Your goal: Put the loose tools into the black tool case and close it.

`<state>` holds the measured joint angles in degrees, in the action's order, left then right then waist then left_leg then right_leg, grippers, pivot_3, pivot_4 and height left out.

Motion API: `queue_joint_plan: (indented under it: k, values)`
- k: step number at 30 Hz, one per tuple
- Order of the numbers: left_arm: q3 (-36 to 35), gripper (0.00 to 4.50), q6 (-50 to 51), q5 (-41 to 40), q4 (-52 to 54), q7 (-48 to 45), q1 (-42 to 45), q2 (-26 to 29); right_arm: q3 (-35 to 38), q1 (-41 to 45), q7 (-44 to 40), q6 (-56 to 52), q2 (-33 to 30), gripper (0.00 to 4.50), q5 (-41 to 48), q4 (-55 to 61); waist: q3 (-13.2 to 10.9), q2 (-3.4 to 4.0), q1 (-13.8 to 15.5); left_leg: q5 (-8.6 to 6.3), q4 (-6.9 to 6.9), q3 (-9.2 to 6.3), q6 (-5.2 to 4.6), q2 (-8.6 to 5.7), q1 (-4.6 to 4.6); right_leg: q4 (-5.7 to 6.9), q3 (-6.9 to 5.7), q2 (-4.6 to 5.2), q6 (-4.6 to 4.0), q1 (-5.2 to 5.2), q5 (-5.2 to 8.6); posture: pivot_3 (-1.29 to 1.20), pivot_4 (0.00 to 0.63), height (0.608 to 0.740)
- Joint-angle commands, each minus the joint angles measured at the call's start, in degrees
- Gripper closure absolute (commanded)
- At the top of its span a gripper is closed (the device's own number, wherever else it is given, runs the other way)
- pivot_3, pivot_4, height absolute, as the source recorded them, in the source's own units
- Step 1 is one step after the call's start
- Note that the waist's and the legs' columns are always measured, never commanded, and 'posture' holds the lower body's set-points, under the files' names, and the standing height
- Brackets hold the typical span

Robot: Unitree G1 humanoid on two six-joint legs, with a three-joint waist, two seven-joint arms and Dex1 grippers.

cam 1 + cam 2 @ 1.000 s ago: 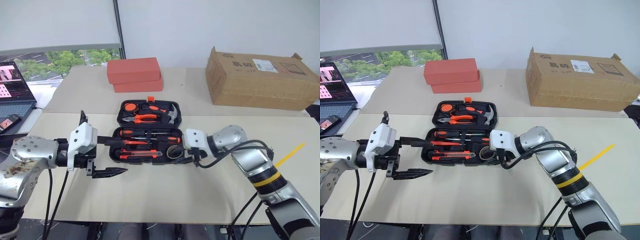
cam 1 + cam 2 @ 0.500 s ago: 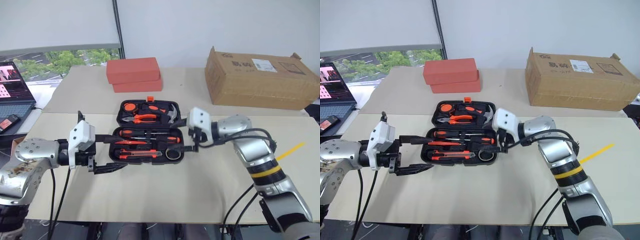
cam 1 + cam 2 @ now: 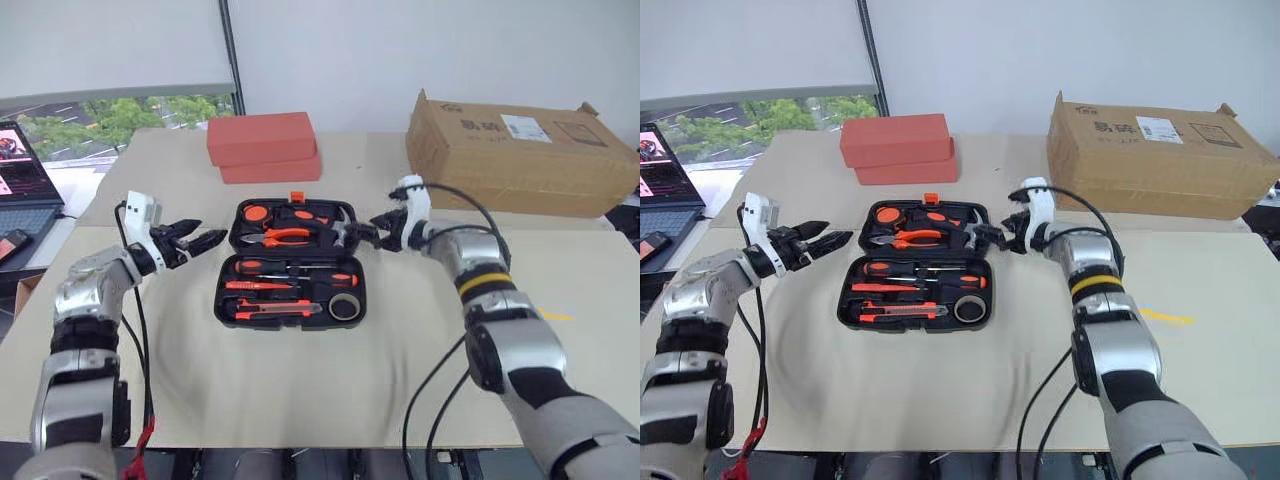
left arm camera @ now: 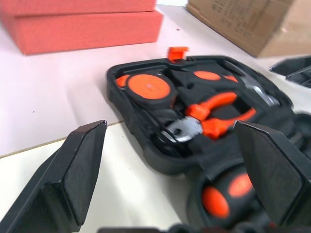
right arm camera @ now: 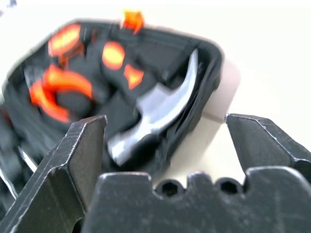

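The black tool case [image 3: 228, 300] lies open in the middle of the table. Its far half holds pliers [image 3: 290, 236] and a hammer [image 5: 160, 111]. In the near half lie the loose tools: screwdrivers [image 3: 270, 267], the black-and-orange utility knife [image 3: 275, 310] and the ring roll [image 3: 343, 306]. My left gripper [image 3: 205, 238] is open and empty, level with the far half and a little off its left edge. My right gripper [image 3: 368, 234] is open and empty at the far half's right edge, beside the hammer head. In the left wrist view my fingers [image 4: 73, 179] frame the pliers.
Two stacked red-orange blocks [image 3: 263, 147] sit behind the case. A cardboard box [image 3: 515, 155] stands at the back right. A laptop [image 3: 25, 180] is at the far left. A yellow strip [image 3: 553, 316] marks the table on the right.
Both arms have moved away from me, from the case's near half to either side of its far half. The right gripper has left the ring roll in the case and opened wider.
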<state>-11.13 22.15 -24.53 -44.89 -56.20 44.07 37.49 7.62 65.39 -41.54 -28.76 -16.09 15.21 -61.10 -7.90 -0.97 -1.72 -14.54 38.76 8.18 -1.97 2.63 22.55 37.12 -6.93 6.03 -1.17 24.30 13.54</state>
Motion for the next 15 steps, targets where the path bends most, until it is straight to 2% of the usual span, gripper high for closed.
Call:
queue_joint_plan:
  k: [1, 3, 14, 15]
  values:
    - [0.5, 0.0, 2.6, 2.3, -8.2, -0.7, 5.5, 0.6, 3.3, 2.8, 0.2, -0.4, 1.1, 0.25, 2.1, -5.3, 0.0, 0.0, -0.4, 0.0, 0.0, -0.01, 0.0, 0.0, 0.01, 0.01, -0.02, 0.0, 0.0, 0.0, 0.0, 0.0, 0.15, 0.712]
    - [0.3, 0.0, 2.8, 3.1, -11.7, -1.0, 7.6, 0.6, 3.8, 3.5, 0.3, -0.1, 1.6, 0.76, 1.8, -6.7, 0.0, 0.0, -0.7, 0.0, -0.02, 0.0, 0.0, -0.01, 0.02, 0.0, -0.02, 0.01, 0.02, 0.0, 0.01, 0.0, 0.15, 0.712]
    - [-2.4, 0.0, 3.5, 3.9, -19.4, -2.7, 12.2, 0.9, 6.6, 4.9, 0.8, 0.9, 2.2, 4.46, 2.3, -8.6, 0.0, 0.01, -1.8, 0.09, -0.03, -0.02, 0.15, 0.01, 0.03, 0.12, 0.03, 0.03, 0.02, 0.1, 0.01, 0.0, 0.15, 0.712]
    - [-2.6, 0.0, 3.7, 3.9, -19.5, -3.0, 12.2, 0.9, 6.8, 4.9, 0.6, 1.0, 2.2, 4.46, 2.4, -8.6, 0.0, 0.01, -1.9, 0.09, -0.03, -0.02, 0.15, 0.01, 0.04, 0.12, 0.02, 0.03, 0.02, 0.11, 0.01, 0.0, 0.15, 0.712]
